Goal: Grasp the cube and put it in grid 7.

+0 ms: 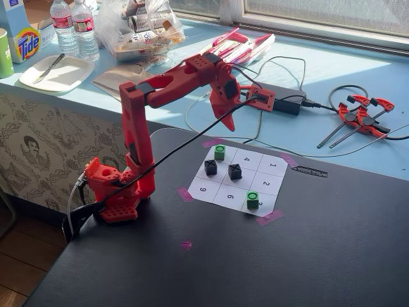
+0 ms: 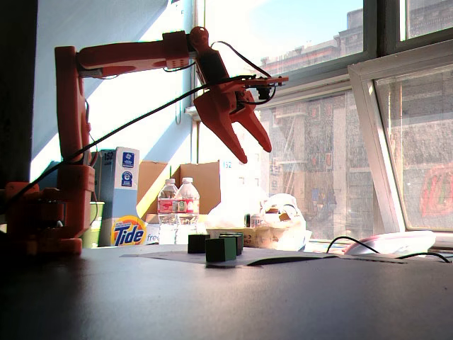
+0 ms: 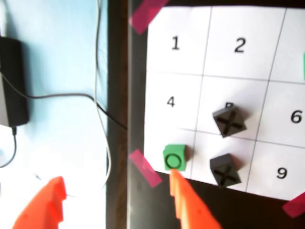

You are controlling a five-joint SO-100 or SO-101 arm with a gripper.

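The arm is red-orange printed plastic with black motor blocks, a perforated base, a black cable alongside, and a tapered two-fingered tool.

A dark table stands against a pale blue counter that runs under a window along the far side. Strong sunlight falls across the counter and casts hard shadows. On its far left corner sit a Tide box, two water bottles, a white plate and a clear bag of food. A patterned cloth hangs down the counter's front, above a wooden floor. In a fixed view, large window panes show brick buildings and bright sky outside.
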